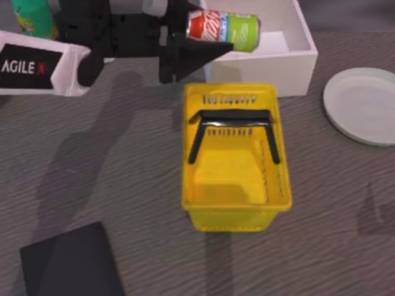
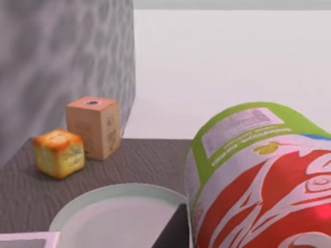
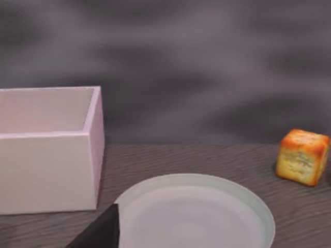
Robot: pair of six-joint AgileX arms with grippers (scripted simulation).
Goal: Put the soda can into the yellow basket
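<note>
The soda can (image 1: 225, 29) lies on its side in the air, silver top and red band toward my left arm, lime-green end to the right. My left gripper (image 1: 197, 43) is shut on it at the red end. The can hangs over the white box's near left corner, just behind the far rim of the yellow basket (image 1: 231, 219). The basket stands at the table's middle with its black handle (image 1: 234, 117) folded across the inside. Up close in the left wrist view, the soda can (image 2: 264, 181) fills the lower right of the frame. My right gripper (image 3: 101, 232) is outside the top view, low and short of the plate.
A white square box (image 1: 290, 61) stands behind the basket. A pale round plate (image 1: 361, 105) lies at the right. A green bottle (image 1: 34, 17) is at the back left, a black slab (image 1: 71, 262) at the front left. An orange cube (image 2: 58, 153) and a tan box (image 2: 93, 126) stand beyond the plate.
</note>
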